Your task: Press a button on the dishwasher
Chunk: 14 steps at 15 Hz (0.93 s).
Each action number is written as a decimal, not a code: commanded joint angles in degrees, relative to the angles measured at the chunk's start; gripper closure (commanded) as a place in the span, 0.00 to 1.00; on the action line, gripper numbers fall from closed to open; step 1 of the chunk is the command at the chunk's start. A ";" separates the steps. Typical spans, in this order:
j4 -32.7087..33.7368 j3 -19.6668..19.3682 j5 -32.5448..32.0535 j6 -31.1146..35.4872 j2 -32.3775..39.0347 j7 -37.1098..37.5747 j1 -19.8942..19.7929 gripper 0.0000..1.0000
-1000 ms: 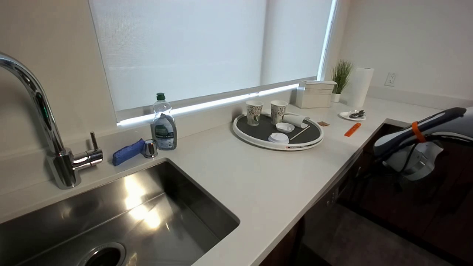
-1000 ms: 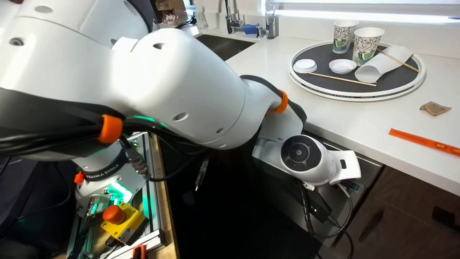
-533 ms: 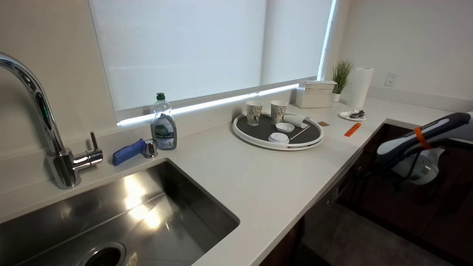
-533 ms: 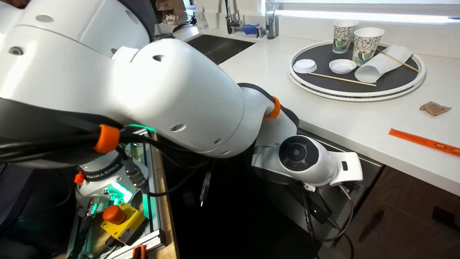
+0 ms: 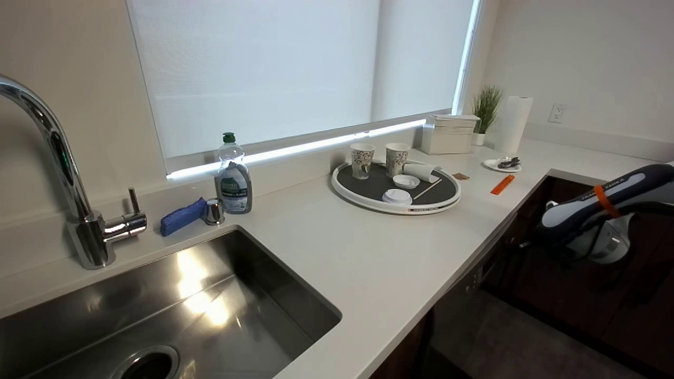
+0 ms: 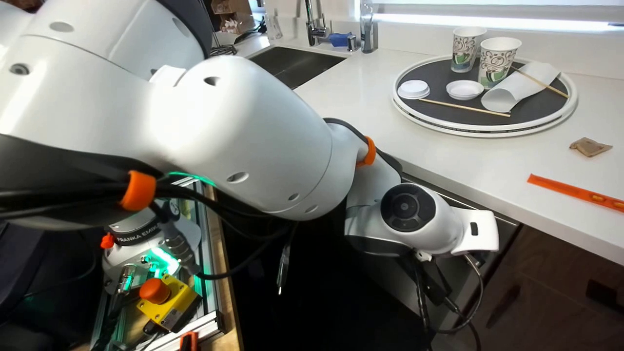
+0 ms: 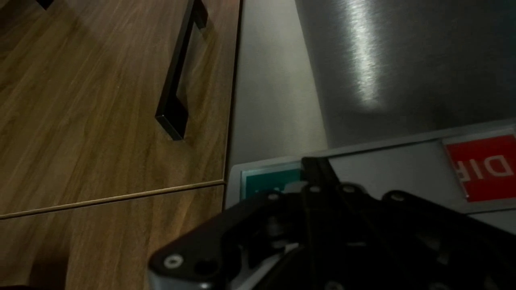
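The dishwasher front is a grey steel panel under the counter (image 7: 278,88). It also shows in both exterior views (image 6: 397,285) (image 5: 470,284), partly behind the arm in the second. In the wrist view its top strip (image 7: 387,173) carries a green label (image 7: 266,181) and a red label with upside-down white letters (image 7: 485,167). No button can be made out. My gripper (image 7: 316,162) is shut and empty, its fingertips side by side over the strip, just beside the green label and covering part of it. I cannot tell whether they touch. The fingers are hidden in both exterior views.
Wooden drawers with a black bar handle (image 7: 175,80) adjoin the dishwasher. The white countertop (image 6: 468,161) overhangs it, near my wrist. A round tray (image 6: 414,117) with cups and lids and an orange level (image 6: 575,192) lie on top. Cables hang below the wrist.
My forearm has sunk and swung slightly away from the counter. The wrist has shifted a little and tilted. The things on the counter have not moved.
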 commanded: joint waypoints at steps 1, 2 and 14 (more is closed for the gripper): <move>1.25 -1.80 -4.26 0.87 0.84 5.67 1.13 1.00; 1.42 -2.21 -4.85 0.82 0.87 6.65 1.36 1.00; 1.86 -5.64 -9.22 -3.43 -1.29 13.65 3.29 1.00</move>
